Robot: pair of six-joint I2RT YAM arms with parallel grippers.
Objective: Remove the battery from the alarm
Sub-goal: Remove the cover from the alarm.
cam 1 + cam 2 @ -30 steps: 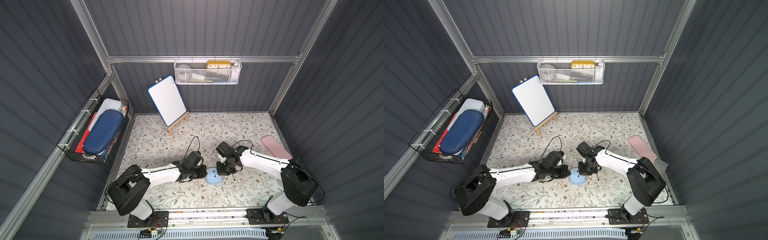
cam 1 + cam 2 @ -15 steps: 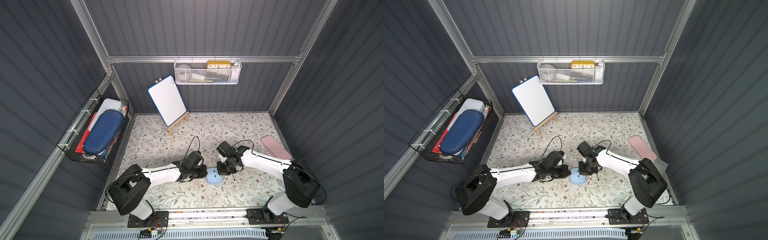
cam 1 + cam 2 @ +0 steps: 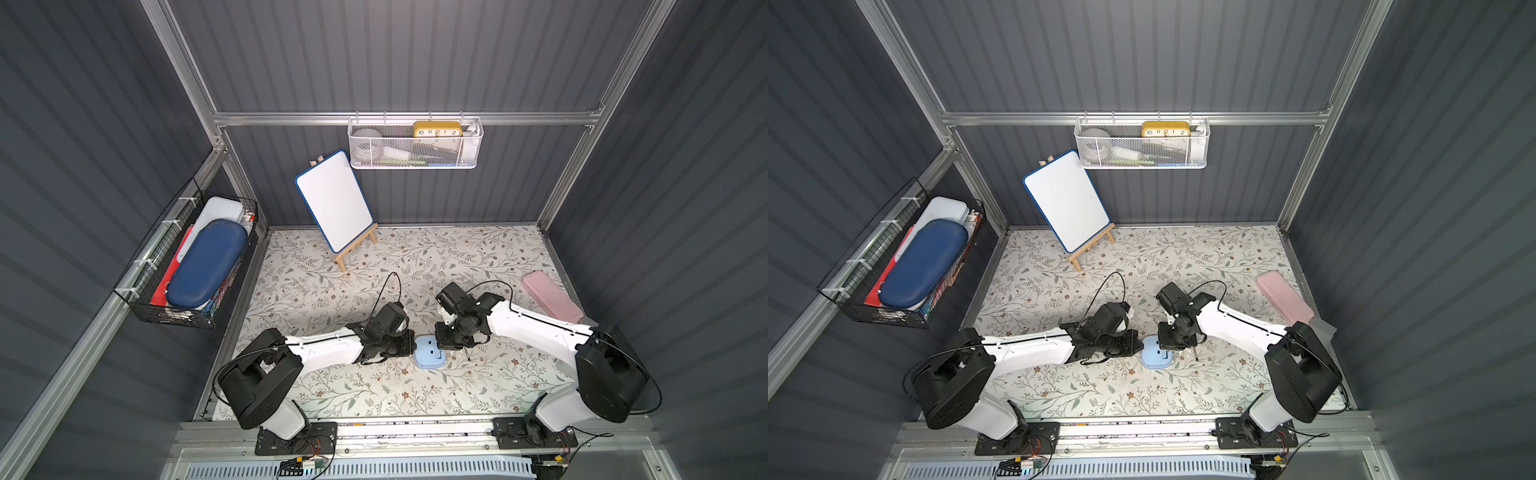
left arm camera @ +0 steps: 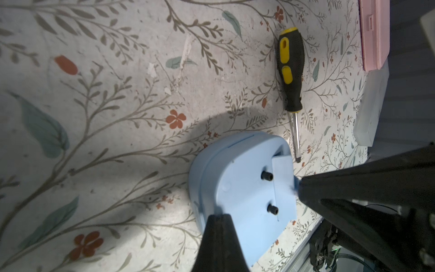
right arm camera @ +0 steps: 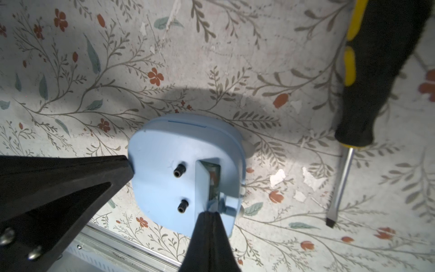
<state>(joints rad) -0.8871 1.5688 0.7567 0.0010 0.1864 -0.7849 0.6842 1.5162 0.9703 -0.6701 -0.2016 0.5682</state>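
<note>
Over the last second the right arm has shifted a little to the right and the battery lid has come open; the left arm has barely moved. Right gripper (image 5: 208, 213) is closed, fingers pressed together with nothing between them, its tip at one end of the open battery slot on the alarm's back. Left gripper (image 4: 217, 216) is also closed and empty, its tip against the alarm's opposite edge. Alarm (image 3: 430, 358) lies face down on the floral mat (image 3: 374, 395), near the front and about mid-width, between the two grippers in both top views. Two black knobs (image 5: 180, 173) stick up from its back. Lid (image 5: 202, 186) next to them is tilted up along one side of the slot. Something greenish and red shows inside the slot (image 5: 213, 179); can't tell if that's the battery. Screwdriver (image 4: 290, 70) lies flat on the mat just beside the alarm on the right arm's side, not touching it. Pink case (image 3: 550, 297) sits at the mat's right edge, well apart. Whiteboard (image 3: 334, 199) on an easel stands at the back, and the yellow clock (image 3: 437, 129) sits in the wall basket (image 3: 415, 160) above.
</note>
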